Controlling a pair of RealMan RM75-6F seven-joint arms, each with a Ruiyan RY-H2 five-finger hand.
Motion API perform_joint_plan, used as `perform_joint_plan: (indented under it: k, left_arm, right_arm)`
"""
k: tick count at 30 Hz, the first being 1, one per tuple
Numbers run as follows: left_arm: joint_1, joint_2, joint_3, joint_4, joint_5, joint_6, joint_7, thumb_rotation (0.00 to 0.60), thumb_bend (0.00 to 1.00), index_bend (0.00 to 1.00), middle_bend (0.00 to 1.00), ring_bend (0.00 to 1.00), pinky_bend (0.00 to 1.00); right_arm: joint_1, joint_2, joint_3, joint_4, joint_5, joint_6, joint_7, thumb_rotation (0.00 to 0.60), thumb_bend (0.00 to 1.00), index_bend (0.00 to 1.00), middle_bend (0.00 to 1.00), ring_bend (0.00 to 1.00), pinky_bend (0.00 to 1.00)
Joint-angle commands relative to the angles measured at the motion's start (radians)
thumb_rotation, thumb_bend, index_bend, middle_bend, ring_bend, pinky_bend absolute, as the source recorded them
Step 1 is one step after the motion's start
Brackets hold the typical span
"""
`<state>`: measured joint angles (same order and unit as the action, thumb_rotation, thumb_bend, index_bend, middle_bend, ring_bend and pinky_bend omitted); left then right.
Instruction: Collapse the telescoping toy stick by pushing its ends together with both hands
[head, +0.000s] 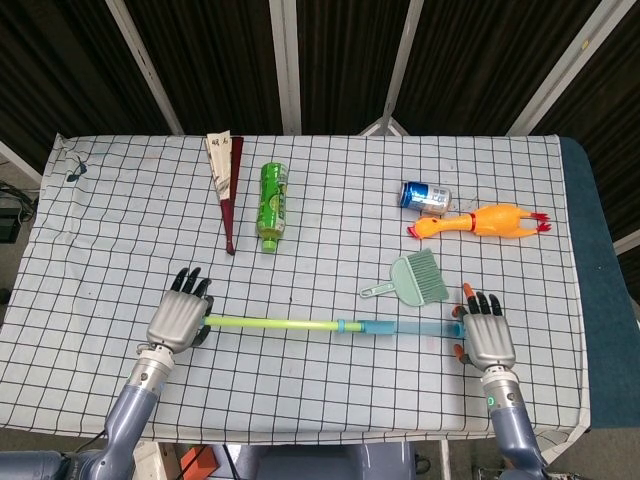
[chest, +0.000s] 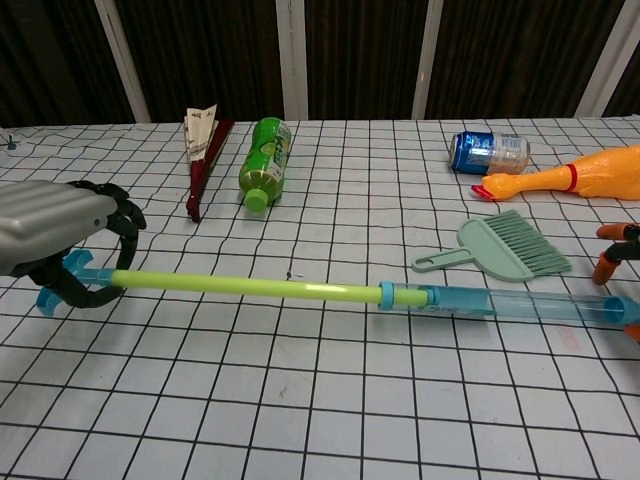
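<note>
The telescoping toy stick (head: 290, 324) (chest: 250, 287) lies across the front of the checkered table, a thin yellow-green section on the left and a clear blue tube on the right. My left hand (head: 178, 320) (chest: 50, 228) grips its left end, fingers curled around it beside the blue end cap. My right hand (head: 486, 340) hovers at the stick's right end with fingers spread. In the chest view only its orange fingertips (chest: 604, 268) show at the frame edge, above and below the tube's end. I cannot tell whether they touch the tube.
A teal hand brush (head: 420, 278) (chest: 505, 248) lies just behind the blue tube. Further back are a rubber chicken (head: 490, 220), a blue can (head: 425, 196), a green bottle (head: 272, 205) and a folded fan (head: 226, 185). The table's front edge runs close behind both wrists.
</note>
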<state>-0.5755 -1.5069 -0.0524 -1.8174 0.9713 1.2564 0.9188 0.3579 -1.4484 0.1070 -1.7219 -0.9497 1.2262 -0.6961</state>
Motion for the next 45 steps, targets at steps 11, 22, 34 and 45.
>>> perform_joint_plan:
  k: [11, 22, 34, 45]
  left_arm:
    - [-0.004, 0.008, 0.006, -0.001, -0.004, 0.002, -0.002, 0.6, 0.52, 0.62, 0.16, 0.0, 0.01]
    - [-0.008, 0.007, 0.012, 0.006, -0.003, -0.001, -0.01, 0.6, 0.52, 0.62, 0.16, 0.0, 0.01]
    - [-0.009, 0.016, 0.015, 0.007, -0.002, -0.002, -0.021, 0.6, 0.52, 0.62, 0.16, 0.0, 0.01]
    - [-0.009, 0.015, 0.017, 0.012, 0.0, -0.001, -0.03, 0.6, 0.52, 0.62, 0.16, 0.0, 0.01]
  right_arm:
    - [0.012, -0.033, 0.001, 0.045, 0.023, 0.001, 0.014, 0.6, 0.35, 0.4, 0.09, 0.0, 0.0]
    - [0.02, -0.045, -0.002, 0.049, 0.028, 0.008, 0.013, 0.6, 0.35, 0.4, 0.09, 0.0, 0.0]
    - [0.028, -0.064, -0.003, 0.058, 0.036, 0.025, -0.005, 0.6, 0.35, 0.62, 0.18, 0.0, 0.0]
    - [0.029, -0.061, -0.007, 0.053, 0.033, 0.041, -0.014, 0.6, 0.35, 0.69, 0.2, 0.0, 0.0]
